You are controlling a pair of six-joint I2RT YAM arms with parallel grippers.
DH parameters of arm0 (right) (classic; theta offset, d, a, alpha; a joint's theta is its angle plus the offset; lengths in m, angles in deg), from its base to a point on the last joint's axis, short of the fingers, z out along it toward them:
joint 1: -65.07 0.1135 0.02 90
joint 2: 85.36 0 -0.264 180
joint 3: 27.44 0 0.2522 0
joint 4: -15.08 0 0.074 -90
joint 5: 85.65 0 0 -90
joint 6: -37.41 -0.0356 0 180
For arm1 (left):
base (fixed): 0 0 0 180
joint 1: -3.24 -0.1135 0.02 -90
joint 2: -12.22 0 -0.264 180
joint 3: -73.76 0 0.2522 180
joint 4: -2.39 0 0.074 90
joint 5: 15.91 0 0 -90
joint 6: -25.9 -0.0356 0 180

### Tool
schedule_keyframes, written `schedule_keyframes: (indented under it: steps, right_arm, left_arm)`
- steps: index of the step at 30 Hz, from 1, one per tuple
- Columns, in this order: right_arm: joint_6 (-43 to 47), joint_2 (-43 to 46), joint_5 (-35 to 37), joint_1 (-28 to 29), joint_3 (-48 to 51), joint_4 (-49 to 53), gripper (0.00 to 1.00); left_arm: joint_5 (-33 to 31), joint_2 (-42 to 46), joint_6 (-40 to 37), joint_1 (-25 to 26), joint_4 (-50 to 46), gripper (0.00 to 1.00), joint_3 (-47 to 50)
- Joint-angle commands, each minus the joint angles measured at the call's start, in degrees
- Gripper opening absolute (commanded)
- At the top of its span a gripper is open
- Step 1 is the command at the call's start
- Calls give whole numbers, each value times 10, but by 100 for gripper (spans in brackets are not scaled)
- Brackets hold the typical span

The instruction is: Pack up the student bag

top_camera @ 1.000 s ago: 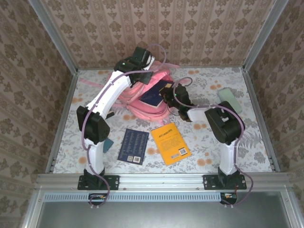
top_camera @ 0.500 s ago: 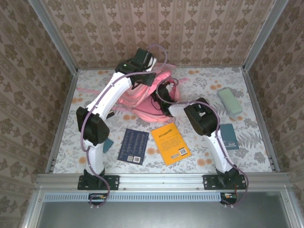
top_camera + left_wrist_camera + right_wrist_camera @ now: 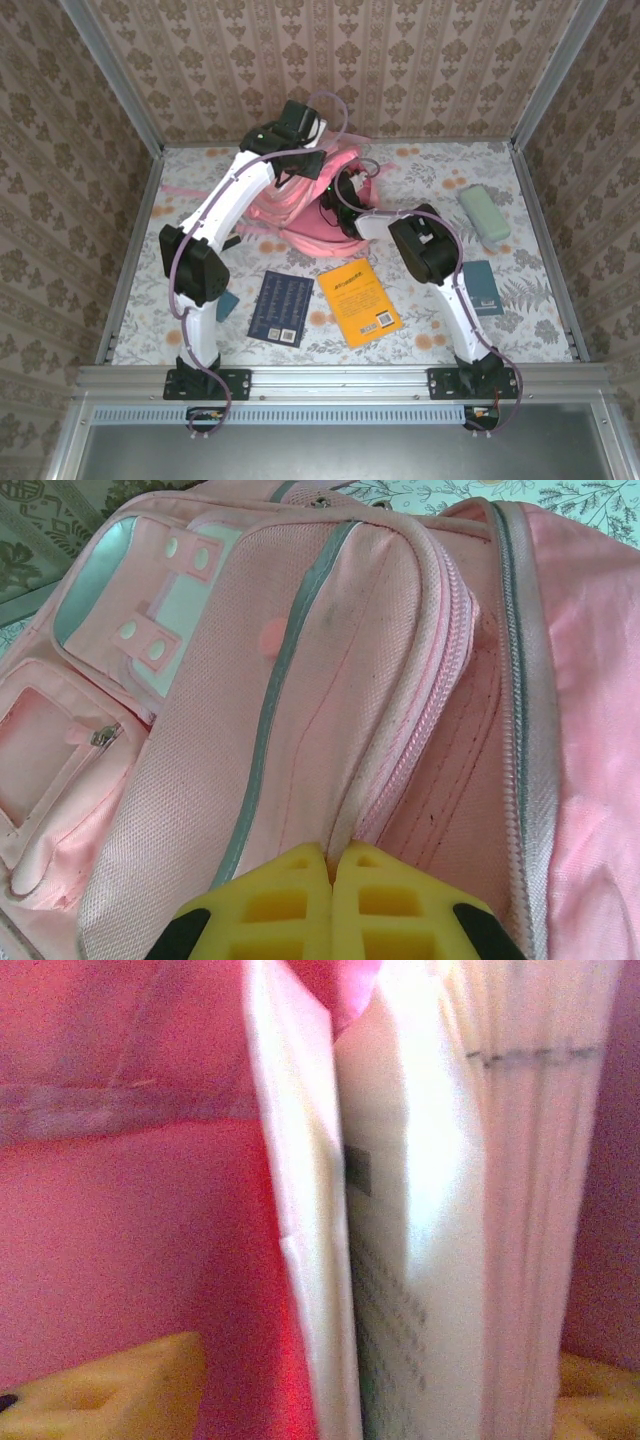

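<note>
Beige wallpaper with a brown damask pattern is covering the three walls (image 3: 420, 60) that are enclosing the table (image 3: 540, 320), and silver metal posts (image 3: 118, 85) are running up the corners. A pale floral cloth (image 3: 430, 160) is lying over the tabletop, and a ribbed metal rail (image 3: 330, 380) is running along its near edge. Soft, even light is falling across everything.

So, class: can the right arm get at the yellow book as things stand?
Probably yes: the yellow book lies uncovered on the table beside that arm. The right gripper is inside the student bag, though, so it must back out first.
</note>
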Motion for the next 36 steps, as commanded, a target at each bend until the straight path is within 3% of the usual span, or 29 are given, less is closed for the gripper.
schedule_keyframes:
  steps: [1,12,20,23,27,29,32,36]
  right_arm:
    - [7,57,-24,-8,39,65,74]
    - [43,235,-90,-11,167,174,75]
    - [222,367,-184,-29,242,360,74]
    - [325,409,-207,-37,266,439,75]
    - [427,452,-220,-39,297,513,77]
    - [462,476,-220,-39,323,533,78]
    - [510,508,-224,-39,360,548,79]
    - [556,534,-237,-38,392,581,80]
  left_arm:
    - [3,26,15,-11,26,0,-2]
    - [0,13,17,-19,32,0,7]
    - [28,13,40,-21,26,2,38]
    - [39,35,61,-21,35,28,75]
    - [53,75,101,-21,54,45,137]
    - [58,101,128,-19,65,58,180]
    - [46,144,178,-8,74,71,240]
    - [51,200,263,19,92,73,335]
